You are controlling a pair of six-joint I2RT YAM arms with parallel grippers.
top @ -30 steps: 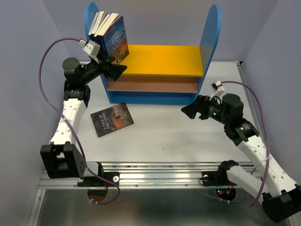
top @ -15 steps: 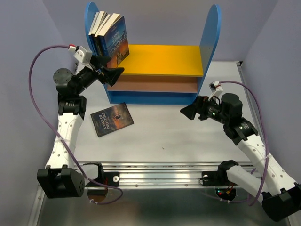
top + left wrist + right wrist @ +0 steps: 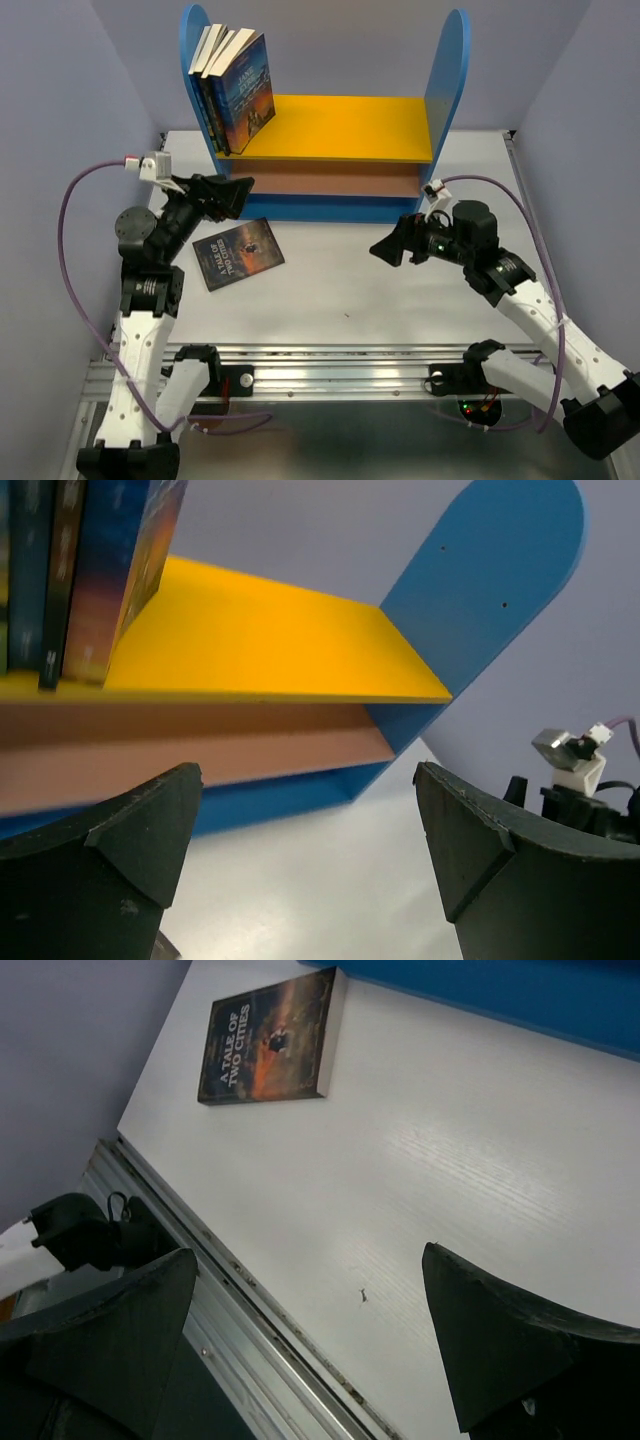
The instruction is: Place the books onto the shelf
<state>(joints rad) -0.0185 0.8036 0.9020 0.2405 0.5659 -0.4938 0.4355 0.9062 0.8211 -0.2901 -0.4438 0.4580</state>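
White tabletop (image 3: pixel 400 300), lilac walls (image 3: pixel 60 90); one book (image 3: pixel 237 254) lies flat.

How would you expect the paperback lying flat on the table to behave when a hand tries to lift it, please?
The paperback looks fairly thick, but it is probably light and may flex if held by one edge. Lying flat on the smooth table, it will likely slide rather than tip when pushed.

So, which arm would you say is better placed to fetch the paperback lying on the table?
Left, probably: the left tool hangs open close to the dark-covered paperback; the right tool is farther away.
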